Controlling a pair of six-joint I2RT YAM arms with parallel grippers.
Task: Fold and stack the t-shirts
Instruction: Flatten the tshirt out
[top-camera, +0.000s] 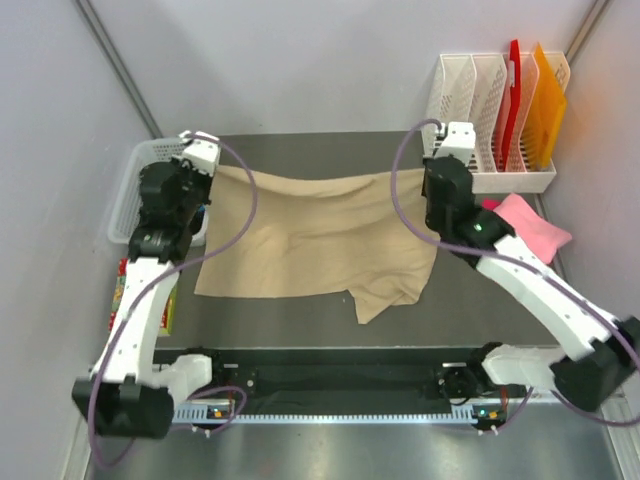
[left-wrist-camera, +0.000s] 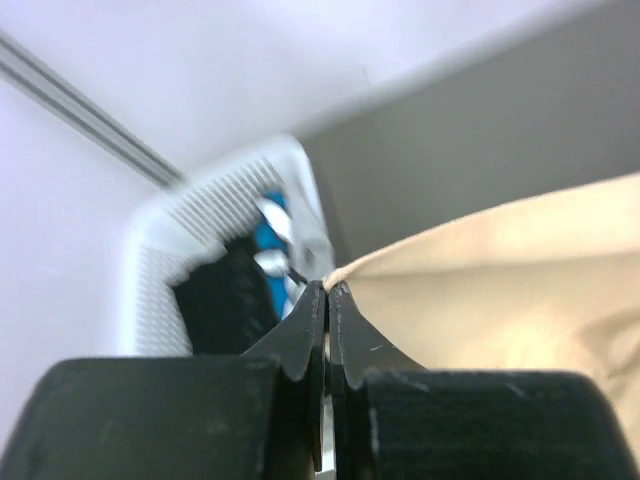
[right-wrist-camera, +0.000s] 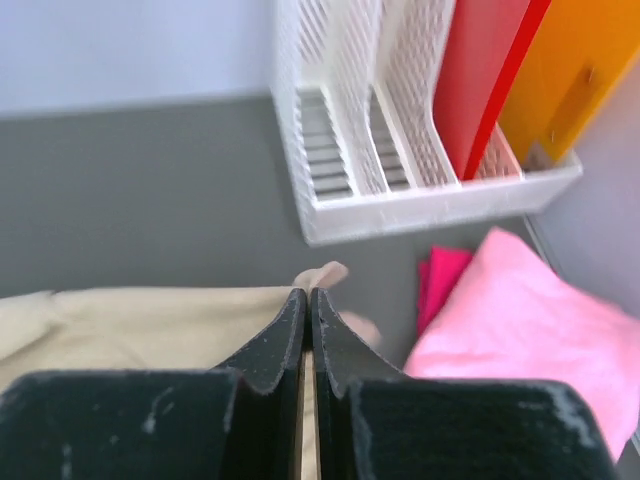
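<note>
Left arm: comes up from its base at 7 o'clock, elbow bent, with the left gripper at about 10 o'clock above the table.
Left jaws: pressed together, pinching the far left corner of the tan t-shirt. In my left wrist view the cloth edge sits right at the tips.
Right arm: comes from 5 o'clock and runs up the right side, with the right gripper at about 2 o'clock.
Right jaws: squeezed tight on the far right corner of the same shirt, a little nub of cloth poking past the tips.
Tan t-shirt: held up in the air over mid-table. The far edge runs between my two grips and dips in the middle, and one flap trails toward 5 o'clock.
Pink t-shirt: bunched at 3 o'clock, just beside the right forearm.
Edges: the white basket is close at 9 o'clock of the left gripper. The white rack with a red sheet and an orange sheet is just past the right gripper at 1 o'clock.
Open room: dark table shows beyond the shirt at 12 o'clock and in a strip at 6 o'clock.
</note>
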